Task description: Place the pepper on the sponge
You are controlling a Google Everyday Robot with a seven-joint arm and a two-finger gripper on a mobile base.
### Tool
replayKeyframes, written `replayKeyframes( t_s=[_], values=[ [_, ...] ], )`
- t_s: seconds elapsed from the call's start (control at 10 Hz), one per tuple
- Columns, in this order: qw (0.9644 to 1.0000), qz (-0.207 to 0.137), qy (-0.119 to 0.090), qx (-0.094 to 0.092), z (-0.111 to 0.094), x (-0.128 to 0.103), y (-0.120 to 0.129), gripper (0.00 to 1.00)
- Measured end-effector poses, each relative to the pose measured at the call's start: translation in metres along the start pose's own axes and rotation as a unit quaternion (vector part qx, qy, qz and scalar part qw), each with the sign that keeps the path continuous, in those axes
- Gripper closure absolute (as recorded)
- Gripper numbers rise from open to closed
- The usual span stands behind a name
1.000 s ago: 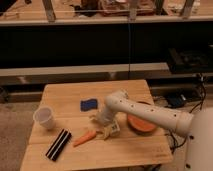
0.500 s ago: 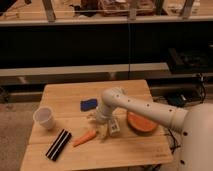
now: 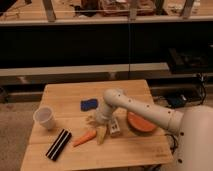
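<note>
As my arm (image 3: 145, 112), a smooth white rounded shell, extends in from the right, my gripper (image 3: 106, 129) sits low over the table (image 3: 65, 95), on the near side of the sponge (image 3: 89, 104) and slightly to its right. Jaw state: they are apart. The pale yellowish shapes under the wrist may be parts of the gripper, but they are blurry.

Materials and shapes:
- Sponge: soft-looking pad, deep blue, roughly rectangular, lying flat on the table with nothing on it.
- Pepper (image 3: 85, 138): slim, tapered and orange, lying flat on the wood at a slant. It is on the near side of the sponge, clearly apart from it, and just left of my gripper.
- Cup (image 3: 45, 118): white, round and open-topped, standing upright. It is left of the sponge and a little nearer the camera.
- Block (image 3: 58, 144): long, black and flat with light stripes along its length. It lies at a slant on the near-left side of the sponge, left of the pepper.
- Bowl (image 3: 141, 122): round, shallow and orange. It is well to the right of the sponge, partly behind my arm.
- Table: light wood with a plank grain and a rectangular top.

Count: one sponge, one pepper, one cup, one block, one bowl, one table.
</note>
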Motion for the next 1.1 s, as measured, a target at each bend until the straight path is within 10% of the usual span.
replayKeyframes(
  t_s=[0.3,1.1],
  values=[
    [0.999,0.003,-0.015,0.042,0.002,-0.002,0.012,0.2],
    [0.9996,0.021,-0.019,-0.008,0.014,-0.012,0.006,0.26]
  ],
)
